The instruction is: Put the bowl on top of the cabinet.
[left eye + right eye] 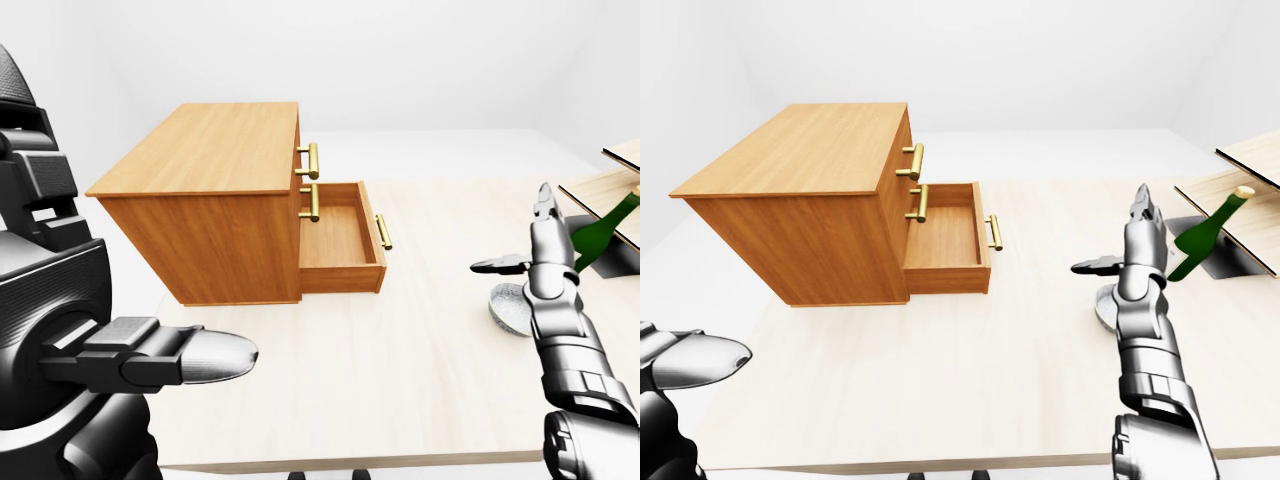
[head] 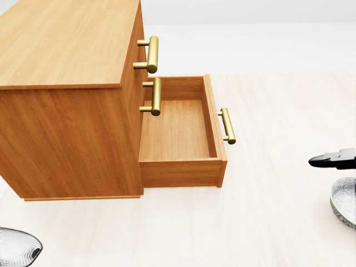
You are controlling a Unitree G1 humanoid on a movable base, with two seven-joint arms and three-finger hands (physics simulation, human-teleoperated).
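The patterned grey bowl (image 1: 508, 308) sits on the pale tabletop at the right of the left-eye view; only its left part shows at the head view's right edge (image 2: 346, 201). My right hand (image 1: 520, 240) is raised just above it, open, fingers pointing up and thumb (image 1: 495, 265) pointing left, holding nothing. The wooden cabinet (image 1: 215, 200) stands at the left, its flat top (image 2: 67, 41) bare. My left hand (image 1: 200, 356) hovers low at the left, open and empty, far from the bowl.
The cabinet's lower drawer (image 2: 178, 130) is pulled out toward the right and holds nothing; brass handles (image 2: 151, 54) stick out from the drawer fronts. A green bottle (image 1: 1200, 238) leans by wooden boards (image 1: 620, 185) at the far right. The table's near edge (image 1: 350, 462) runs along the bottom.
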